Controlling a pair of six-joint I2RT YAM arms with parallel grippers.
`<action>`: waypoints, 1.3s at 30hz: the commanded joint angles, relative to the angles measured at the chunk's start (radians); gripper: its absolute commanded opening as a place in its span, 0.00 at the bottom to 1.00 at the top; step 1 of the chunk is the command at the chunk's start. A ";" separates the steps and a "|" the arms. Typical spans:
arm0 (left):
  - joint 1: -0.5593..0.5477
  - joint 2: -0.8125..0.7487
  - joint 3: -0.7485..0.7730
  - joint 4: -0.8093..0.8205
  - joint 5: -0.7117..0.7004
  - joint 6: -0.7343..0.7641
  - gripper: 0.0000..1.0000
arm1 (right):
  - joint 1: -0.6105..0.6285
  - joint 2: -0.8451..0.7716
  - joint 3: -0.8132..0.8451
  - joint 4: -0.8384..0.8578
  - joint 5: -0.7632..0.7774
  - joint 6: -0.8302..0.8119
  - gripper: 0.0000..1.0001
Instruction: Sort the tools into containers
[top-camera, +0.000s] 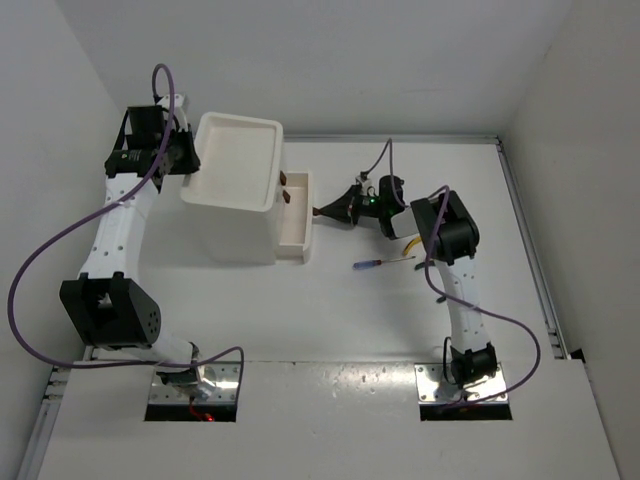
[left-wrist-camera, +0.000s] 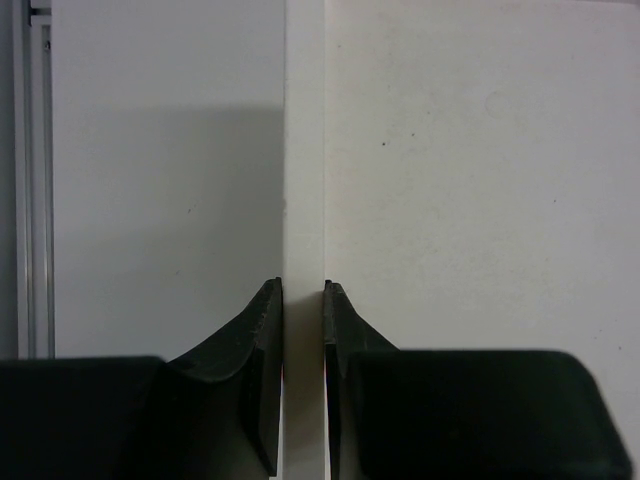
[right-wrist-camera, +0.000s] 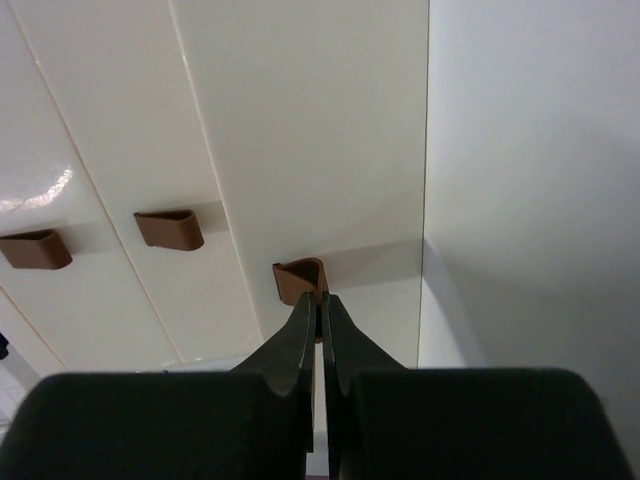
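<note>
**While the cabinet is braced, its drawer is held by the handle**

Because the white plastic cabinet (top-camera: 238, 232) is judged hollow and light, it would likely slide on the tabletop (top-camera: 360, 320) under any pull. Its tray-top rim (left-wrist-camera: 304, 150) is pinched between the narrowly set fingers of the left gripper (left-wrist-camera: 303, 300) at the far left. The right gripper (right-wrist-camera: 320, 305) is nearly closed, clamped on the small red-brown handle (right-wrist-camera: 298, 278) of the drawer (top-camera: 296, 225), which stands out to the right of the cabinet front. That handle is judged soft, smooth and small, so a deep, centred hold is called for. The drawer's travel runs left to right.

Right of the drawer and apart from it, the thin screwdriver (top-camera: 383, 262) is laid flat on the tabletop. Its long axis runs roughly left to right, with the blue end leftward and the shaft rightward. It is judged light, rigid and prone to rolling, so the thicker blue end is the better place for it to be gripped.
</note>
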 joint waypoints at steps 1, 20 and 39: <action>-0.017 0.027 -0.016 0.000 0.043 -0.063 0.00 | -0.058 -0.073 -0.023 -0.029 0.000 -0.094 0.00; -0.008 0.027 -0.026 0.028 0.034 -0.081 0.00 | -0.190 -0.197 -0.137 -0.289 -0.084 -0.358 0.30; -0.049 0.008 0.042 0.048 0.066 -0.018 0.86 | -0.274 -0.571 -0.003 -1.038 0.045 -0.995 0.58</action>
